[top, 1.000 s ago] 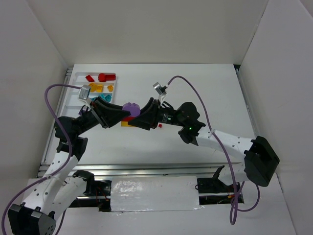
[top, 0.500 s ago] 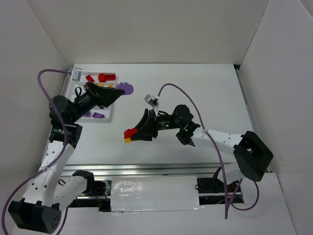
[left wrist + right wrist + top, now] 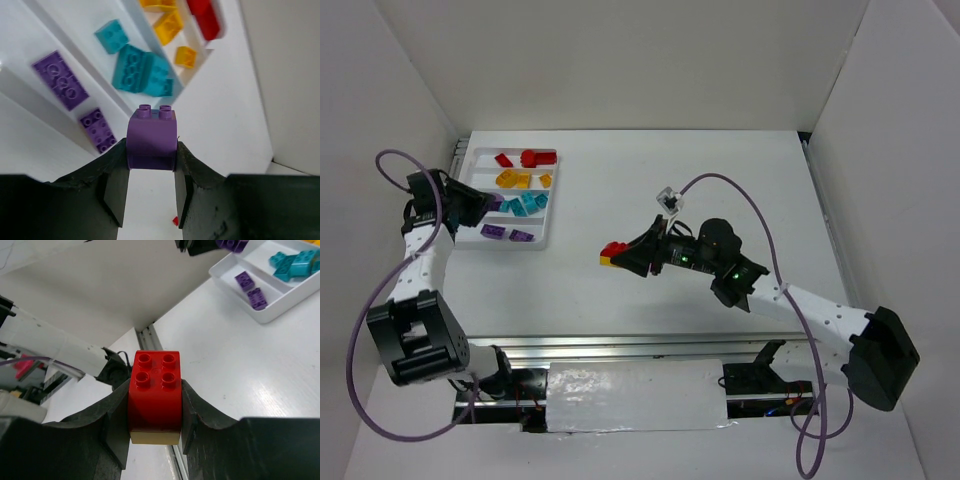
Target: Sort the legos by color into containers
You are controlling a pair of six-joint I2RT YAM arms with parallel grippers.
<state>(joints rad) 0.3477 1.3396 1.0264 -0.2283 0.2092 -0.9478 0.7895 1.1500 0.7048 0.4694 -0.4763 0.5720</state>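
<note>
My left gripper [image 3: 151, 146] is shut on a rounded purple brick [image 3: 151, 137] and holds it above the white tray [image 3: 131, 107], near its purple and teal compartments. In the top view this gripper [image 3: 478, 205] is at the tray's left side [image 3: 544, 242]. The tray holds red [image 3: 532, 157], yellow [image 3: 515, 180], teal [image 3: 523, 204] and purple bricks [image 3: 506, 233], one colour per compartment. My right gripper [image 3: 155, 400] is shut on a red brick [image 3: 155, 390] stacked on a yellow brick [image 3: 155, 437]. It holds the stack above the table's middle [image 3: 613, 253].
A tiny red piece [image 3: 175, 220] lies on the table right of the tray. White walls enclose the table on three sides. A metal rail [image 3: 620, 345] runs along the near edge. The tray's near corner [image 3: 265, 315] shows in the right wrist view.
The two grippers were together at one stack mid-table. The left has pulled the purple brick off and swung left to the tray. The right keeps the red-and-yellow stack and has shifted slightly right.
</note>
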